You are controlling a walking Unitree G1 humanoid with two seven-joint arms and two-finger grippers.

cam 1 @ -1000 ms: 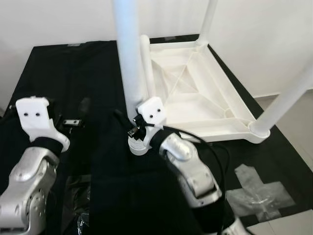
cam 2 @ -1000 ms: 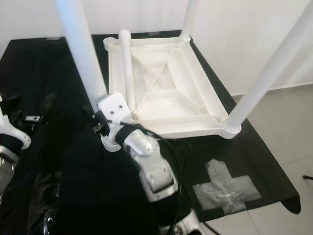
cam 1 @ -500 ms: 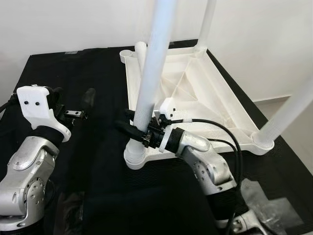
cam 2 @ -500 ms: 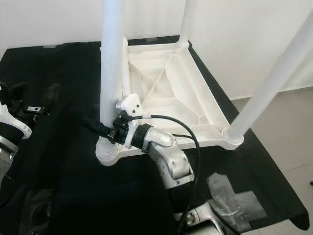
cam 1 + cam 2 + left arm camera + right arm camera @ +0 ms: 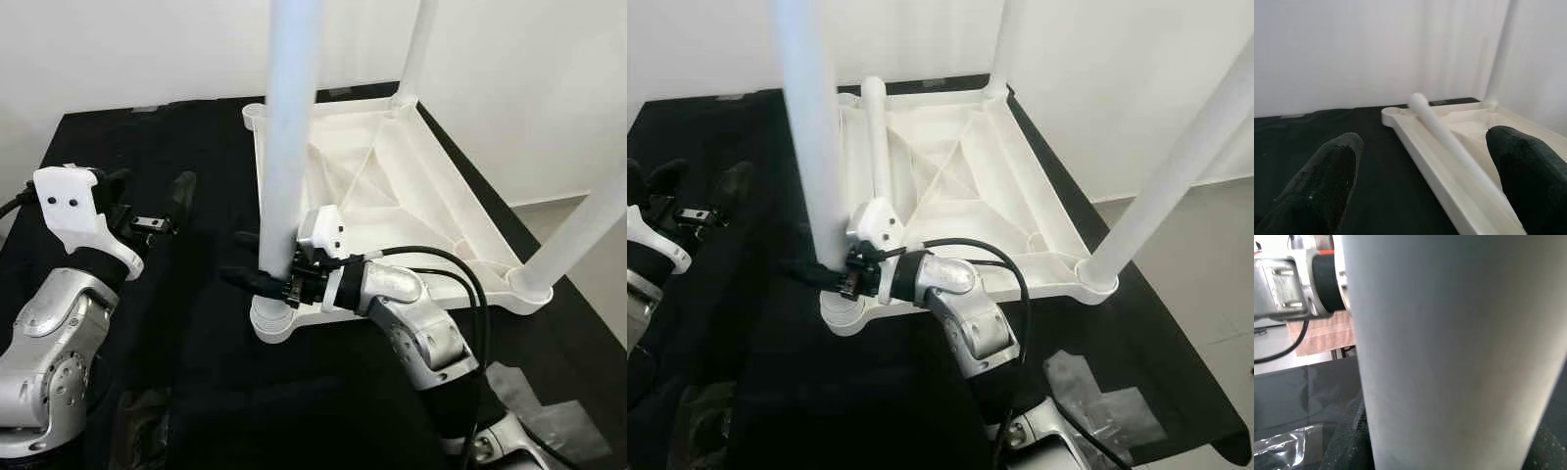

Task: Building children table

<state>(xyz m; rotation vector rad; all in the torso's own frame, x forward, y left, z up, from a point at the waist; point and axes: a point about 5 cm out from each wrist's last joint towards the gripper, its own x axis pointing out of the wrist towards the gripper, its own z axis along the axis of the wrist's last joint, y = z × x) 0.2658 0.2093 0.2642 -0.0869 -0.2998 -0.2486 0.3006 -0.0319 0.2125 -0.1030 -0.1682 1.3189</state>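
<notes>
We see the white children's table top (image 5: 392, 186) lying upside down on a black cloth (image 5: 118, 147) that covers a work table, its ribbed underside facing up. Three legs stand upright in its corners: the near-left leg (image 5: 286, 137), the near-right leg (image 5: 578, 235) and the far-right leg (image 5: 416, 44). A fourth, loose leg (image 5: 874, 137) lies inside the upturned top along its left edge, its end close to the vacant far-left corner socket (image 5: 255, 111).

Our right tool (image 5: 257, 279) reaches in from the right and grips the near-left leg low down, just above its corner socket (image 5: 269, 321) — one black finger on either side of the tube. The right wrist view shows the pale tube pressed close against the camera, so the contact itself is hard to make out there.

Our left tool (image 5: 152, 201) hovers over the cloth to the left of the table top, apart from it. Its fingers (image 5: 1327, 181) are spread wide with nothing between them — the loose leg lies ahead of them.
</notes>
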